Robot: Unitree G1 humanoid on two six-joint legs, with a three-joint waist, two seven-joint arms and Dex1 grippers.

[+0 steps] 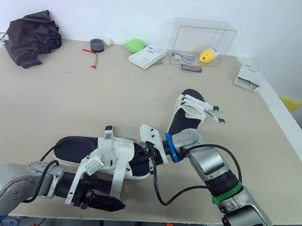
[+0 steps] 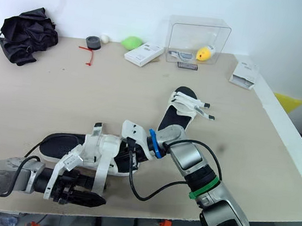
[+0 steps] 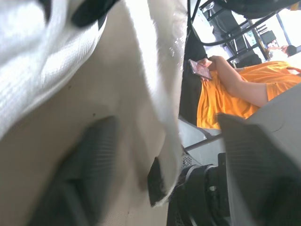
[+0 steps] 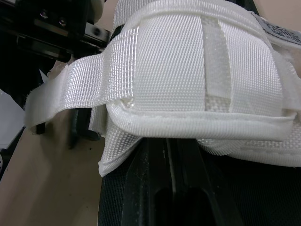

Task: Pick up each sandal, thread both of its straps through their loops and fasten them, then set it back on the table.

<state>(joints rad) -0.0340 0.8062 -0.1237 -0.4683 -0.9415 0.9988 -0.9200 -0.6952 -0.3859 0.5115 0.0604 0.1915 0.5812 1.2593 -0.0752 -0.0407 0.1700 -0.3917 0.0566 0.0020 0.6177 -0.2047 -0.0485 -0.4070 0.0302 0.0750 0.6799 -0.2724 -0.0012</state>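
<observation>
The near sandal [image 1: 77, 149], black sole with white straps, lies close to the table's [image 1: 59, 96] front edge. My right gripper [image 1: 149, 158] is at its right end, fingers pressed together on the sandal's edge; the right wrist view has the white webbing strap [image 4: 188, 70] just ahead. One loose white strap [image 1: 116, 177] hangs down from the sandal toward my left gripper [image 1: 108, 202], which points right at the table's front edge. In the left wrist view that strap [image 3: 157, 94] passes between the spread fingers [image 3: 89, 165]. The second sandal [image 1: 188, 117] lies farther back, straps loose.
A black bag [image 1: 32, 37] sits at the far left. Along the back are a tape roll [image 1: 96, 44], a green object [image 1: 135, 45], a white box [image 1: 147, 56] and a clear box [image 1: 202, 42]. Another white box [image 1: 248, 77] lies far right. A person in orange [image 3: 235, 89] sits beyond the table.
</observation>
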